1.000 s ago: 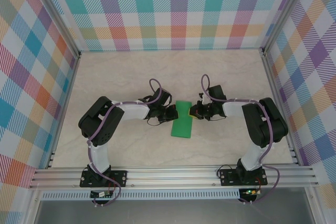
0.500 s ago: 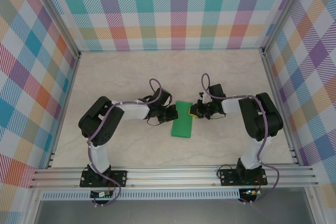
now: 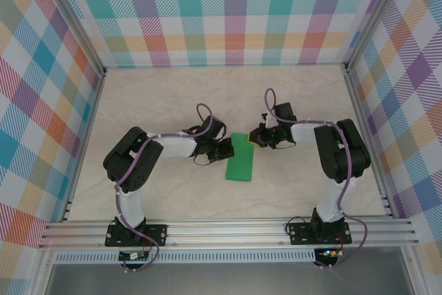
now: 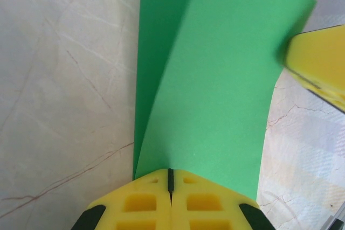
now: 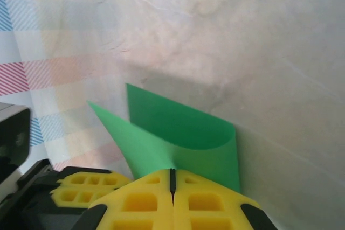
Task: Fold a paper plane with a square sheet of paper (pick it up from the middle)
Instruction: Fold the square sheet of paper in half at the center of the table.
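Observation:
The square sheet of paper (image 3: 239,161) is green and lies doubled over into a long rectangle on the table between my two grippers. My left gripper (image 3: 226,148) is at its left edge; in the left wrist view its yellow fingertips (image 4: 170,172) are shut on the upper layer of the paper (image 4: 215,79), which lifts off the lower layer. My right gripper (image 3: 254,137) is at the far right corner. In the right wrist view it (image 5: 172,172) is shut on the paper (image 5: 178,125), which bends round in a soft, uncreased loop.
The pale marble tabletop (image 3: 173,101) is bounded by plaid walls (image 3: 228,18) at the back and both sides. An aluminium rail (image 3: 228,229) carrying the arm bases runs along the near edge.
My right gripper has moved a little toward the far wall, along the paper's right edge, and its arm has swung in. The left arm has stayed still.

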`<control>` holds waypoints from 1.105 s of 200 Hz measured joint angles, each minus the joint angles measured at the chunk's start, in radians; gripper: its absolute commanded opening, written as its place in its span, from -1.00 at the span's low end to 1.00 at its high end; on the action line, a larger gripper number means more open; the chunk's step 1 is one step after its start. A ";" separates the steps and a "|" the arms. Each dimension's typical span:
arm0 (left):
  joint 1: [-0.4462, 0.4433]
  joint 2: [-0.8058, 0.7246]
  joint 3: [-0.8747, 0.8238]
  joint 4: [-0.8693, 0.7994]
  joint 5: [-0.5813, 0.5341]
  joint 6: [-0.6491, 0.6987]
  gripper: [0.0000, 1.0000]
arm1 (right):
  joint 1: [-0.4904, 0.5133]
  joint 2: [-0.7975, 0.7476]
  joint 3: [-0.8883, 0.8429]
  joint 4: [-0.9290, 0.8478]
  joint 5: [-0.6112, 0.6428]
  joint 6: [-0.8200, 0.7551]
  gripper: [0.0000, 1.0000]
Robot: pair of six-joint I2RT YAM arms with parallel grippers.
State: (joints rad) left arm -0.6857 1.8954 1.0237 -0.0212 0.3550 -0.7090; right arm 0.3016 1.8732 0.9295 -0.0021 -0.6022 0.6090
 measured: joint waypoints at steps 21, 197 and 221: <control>0.000 0.000 0.000 -0.002 -0.001 0.001 -1.00 | -0.002 0.032 0.002 0.001 -0.006 -0.002 -0.92; 0.000 0.000 0.000 -0.003 -0.002 0.005 -1.00 | -0.021 0.095 0.130 -0.105 0.014 -0.048 -0.94; 0.000 0.000 0.000 -0.004 -0.003 0.005 -1.00 | -0.028 0.095 0.130 -0.104 0.010 -0.045 -0.95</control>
State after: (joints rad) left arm -0.6861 1.8954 1.0241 -0.0250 0.3515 -0.7044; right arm 0.2737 1.9686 1.0595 -0.1059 -0.5919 0.5636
